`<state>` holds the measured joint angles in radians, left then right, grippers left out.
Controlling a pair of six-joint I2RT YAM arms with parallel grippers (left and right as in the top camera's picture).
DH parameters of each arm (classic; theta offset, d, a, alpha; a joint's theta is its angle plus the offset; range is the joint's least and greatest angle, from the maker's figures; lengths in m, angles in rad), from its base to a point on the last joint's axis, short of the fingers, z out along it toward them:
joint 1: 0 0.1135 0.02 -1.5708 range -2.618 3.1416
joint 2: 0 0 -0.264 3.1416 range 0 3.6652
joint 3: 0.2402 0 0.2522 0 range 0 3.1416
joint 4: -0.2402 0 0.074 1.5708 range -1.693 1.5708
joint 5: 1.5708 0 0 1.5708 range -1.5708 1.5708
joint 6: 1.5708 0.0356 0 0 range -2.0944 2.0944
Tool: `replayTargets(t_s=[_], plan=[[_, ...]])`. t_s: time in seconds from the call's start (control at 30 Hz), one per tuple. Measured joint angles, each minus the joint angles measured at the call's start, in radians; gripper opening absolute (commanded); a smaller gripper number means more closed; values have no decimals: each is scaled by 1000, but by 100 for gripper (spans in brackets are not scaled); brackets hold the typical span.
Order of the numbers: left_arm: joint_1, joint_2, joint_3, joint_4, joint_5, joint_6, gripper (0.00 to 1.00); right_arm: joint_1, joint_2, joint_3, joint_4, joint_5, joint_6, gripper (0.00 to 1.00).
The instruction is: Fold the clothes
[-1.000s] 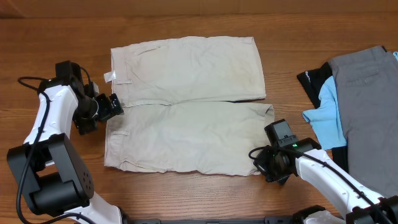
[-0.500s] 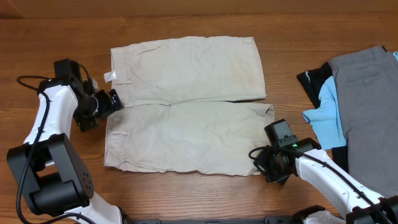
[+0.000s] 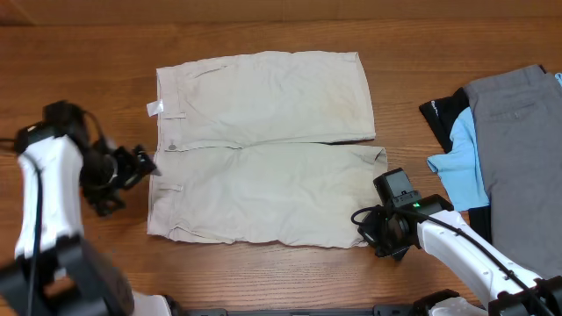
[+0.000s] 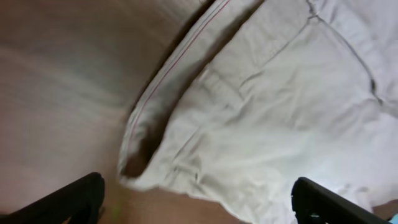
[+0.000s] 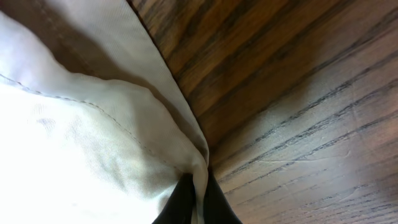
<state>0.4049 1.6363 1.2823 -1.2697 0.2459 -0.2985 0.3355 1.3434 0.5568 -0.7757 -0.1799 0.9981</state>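
Note:
The cream shorts (image 3: pixel 263 145) lie flat and spread on the wooden table, waistband to the left, with a small white label (image 3: pixel 154 108) at the far left corner. My left gripper (image 3: pixel 140 163) is open and empty, just left of the waistband; the left wrist view shows the waistband edge (image 4: pixel 186 124) between its spread fingers (image 4: pixel 68 199). My right gripper (image 3: pixel 367 230) is shut on the near right hem corner of the shorts; the right wrist view shows the cloth (image 5: pixel 200 168) pinched between the dark fingers (image 5: pixel 181 202).
Grey trousers (image 3: pixel 518 149) lie at the right edge over a light blue garment (image 3: pixel 463 162) and a black one (image 3: pixel 443 114). Bare wood shows along the near edge and the far edge.
My left arm has swung back to the left and toward the near side, away from the waistband. The right arm and the shorts have not moved.

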Motion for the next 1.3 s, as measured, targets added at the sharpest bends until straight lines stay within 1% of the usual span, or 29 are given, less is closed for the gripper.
replayTargets(t_s=[0.07, 0.13, 0.2, 0.23, 0.3, 0.33, 0.37, 0.43, 0.5, 0.73, 0.8, 0.93, 1.0, 1.07, 1.13, 1.2, 1.3], plan=[[10, -82, -16, -25, -12, -12, 96, 0, 0, 0, -2, 0, -1, 4], [8, -171, -77, -29, -19, -27, 92, 0, 0, 0, -2, 0, -1, 4], [8, -248, -172, -7, -27, -58, 92, 0, 0, 0, -3, 0, -1, 4], [8, -283, -229, 30, -31, -77, 93, 0, 0, 0, -2, 0, 0, 4], [8, -335, -317, 93, -35, -103, 90, 0, 0, 0, -2, 0, -1, 4], [8, -370, -373, 145, -38, -121, 86, 0, 0, 0, -2, 0, -1, 4], [8, -393, -411, 181, -37, -135, 84, 0, 0, 0, -2, 0, -2, 4], [8, -423, -474, 236, -40, -161, 77, 0, 0, 0, -2, 0, -1, 4], [8, -430, -528, 292, -41, -180, 70, 0, 0, 0, -2, 0, -1, 4], [8, -392, -641, 475, -41, -201, 67, 0, 0, 0, -1, 0, -2, 4], [8, -375, -659, 505, -41, -208, 64, 0, 0, 0, -1, 0, -2, 4], [8, -340, -673, 509, -40, -224, 59, 0, 0, 0, 0, 0, -3, 4], [8, -327, -674, 509, -40, -227, 59, 0, 0, 0, 2, 0, -3, 4], [8, -322, -674, 505, -40, -227, 63, 0, 0, 0, 2, 0, -3, 5], [8, -322, -674, 491, -36, -227, 64, 0, 0, 0, 2, 0, -3, 5], [8, -322, -675, 473, -32, -227, 62, 0, 0, 0, 3, 0, -3, 5], [8, -322, -676, 512, -45, -227, 54, 0, 0, 0, 5, 0, -3, 5]])
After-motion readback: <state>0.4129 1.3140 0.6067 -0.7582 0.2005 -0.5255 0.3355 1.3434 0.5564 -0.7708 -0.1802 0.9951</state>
